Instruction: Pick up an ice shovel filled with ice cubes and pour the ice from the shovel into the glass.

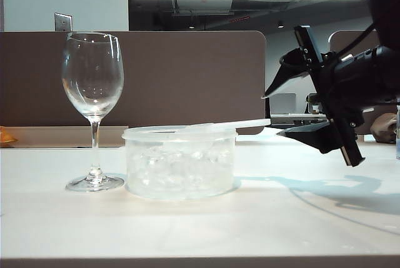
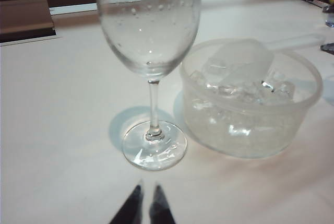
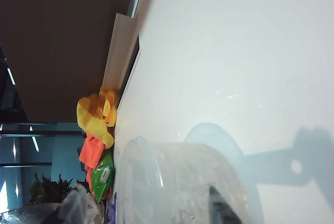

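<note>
Right gripper (image 1: 284, 102), black jaws spread wide, centre-right, closing on translucent whitish ice shovel (image 1: 240, 124) handle across round clear tub (image 1: 180, 162). Thin handle, easily nudged sideways. Left gripper (image 2: 146, 205) nearly together in front of tall stemmed wine glass (image 1: 93, 93), left.

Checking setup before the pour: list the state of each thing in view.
Glass: upright, empty.
Tub: open, full of ice cubes.
Ice shovel: resting in the tub, handle over the rim.
Right gripper: open, beside the handle tip.
Left gripper: shut, before the glass.
</note>
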Robot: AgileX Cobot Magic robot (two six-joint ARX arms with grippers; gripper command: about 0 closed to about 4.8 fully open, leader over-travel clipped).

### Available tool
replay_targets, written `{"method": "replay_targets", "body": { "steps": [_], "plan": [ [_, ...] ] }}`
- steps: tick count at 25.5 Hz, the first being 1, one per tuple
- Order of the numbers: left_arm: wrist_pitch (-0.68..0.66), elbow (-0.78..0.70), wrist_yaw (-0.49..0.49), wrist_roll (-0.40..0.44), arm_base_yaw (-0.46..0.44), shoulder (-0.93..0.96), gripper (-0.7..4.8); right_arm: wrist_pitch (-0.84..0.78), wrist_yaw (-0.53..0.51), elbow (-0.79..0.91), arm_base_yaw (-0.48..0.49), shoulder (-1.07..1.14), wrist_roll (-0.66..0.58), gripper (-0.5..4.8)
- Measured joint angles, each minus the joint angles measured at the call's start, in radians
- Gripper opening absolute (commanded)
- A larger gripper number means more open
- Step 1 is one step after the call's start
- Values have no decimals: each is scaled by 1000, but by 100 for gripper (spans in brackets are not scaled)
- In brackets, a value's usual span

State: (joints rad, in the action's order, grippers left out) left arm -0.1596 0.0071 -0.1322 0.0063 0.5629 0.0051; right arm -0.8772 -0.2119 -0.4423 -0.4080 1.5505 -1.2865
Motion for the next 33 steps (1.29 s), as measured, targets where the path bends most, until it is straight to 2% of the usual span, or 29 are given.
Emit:
{"method": "replay_targets", "body": {
  "steps": [7,13,15,19,20,21,23,26,27,30,31,33],
  "plan": [
    [0,0,0,0,0,0,29,-4,8,-2,-6,13,0,295],
    [0,0,0,0,0,0,29,-50,37,-7,-48,58,-26,291],
    [0,0,0,0,0,0,29,-53,49,-21,-59,69,-30,259],
    [0,0,0,0,0,0,29,-59,55,-66,-74,96,-45,248],
    [0,0,0,0,0,0,29,-61,54,-69,-76,100,-45,232],
    [0,0,0,0,0,0,29,-61,53,-72,-76,103,-47,184],
    [0,0,0,0,0,0,29,-60,55,-74,-75,109,-56,144],
    [0,0,0,0,0,0,29,-60,56,-74,-76,112,-56,131],
    [0,0,0,0,0,0,29,-60,56,-74,-76,113,-56,85],
    [0,0,0,0,0,0,29,-69,58,-76,-76,132,-72,71],
    [0,0,0,0,0,0,29,-68,58,-77,-76,134,-81,34],
    [0,0,0,0,0,0,29,-85,56,-77,-75,146,-106,9]
  ]
}}
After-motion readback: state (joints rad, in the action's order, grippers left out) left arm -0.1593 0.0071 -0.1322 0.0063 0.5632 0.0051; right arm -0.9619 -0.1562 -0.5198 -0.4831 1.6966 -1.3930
